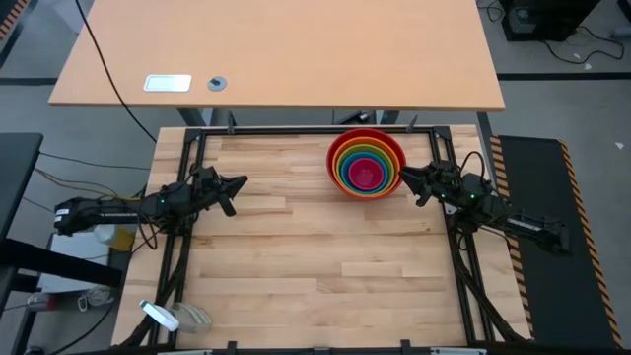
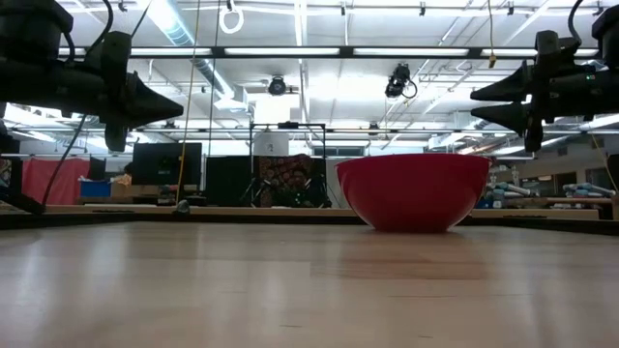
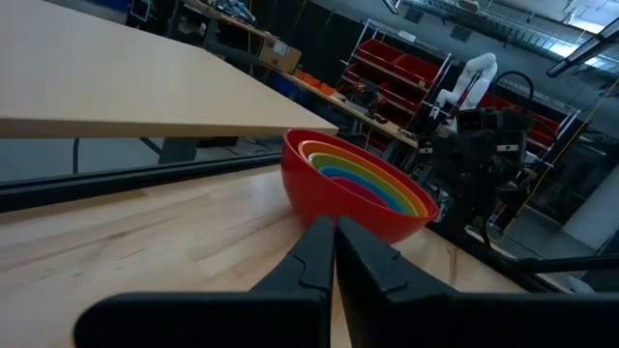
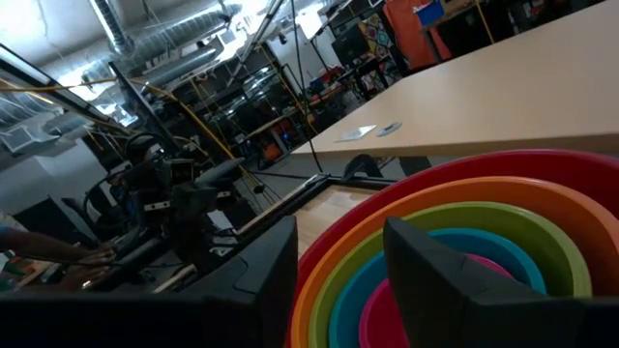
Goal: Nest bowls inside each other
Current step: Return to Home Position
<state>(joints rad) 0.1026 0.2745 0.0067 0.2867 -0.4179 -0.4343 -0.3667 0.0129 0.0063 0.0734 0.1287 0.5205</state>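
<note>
The bowls stand nested in one stack (image 1: 366,164) at the table's far right: red outermost, then orange, yellow-green and blue, with pink in the middle (image 4: 455,256). The red bowl's base (image 2: 413,224) rests on the wood. My left gripper (image 1: 243,181) hovers shut at the table's left side, pointing level toward the stack (image 3: 358,184). My right gripper (image 1: 402,177) hovers open just right of the stack, higher than its rim, its fingers (image 4: 430,261) apart and touching nothing.
A black frame (image 1: 296,130) borders the wooden table. Behind it stands a desk (image 1: 276,54) with a white object and a small disc on it. A tape roll (image 1: 163,316) lies off the near left corner. Bare wood (image 1: 315,266) spans the middle and near side.
</note>
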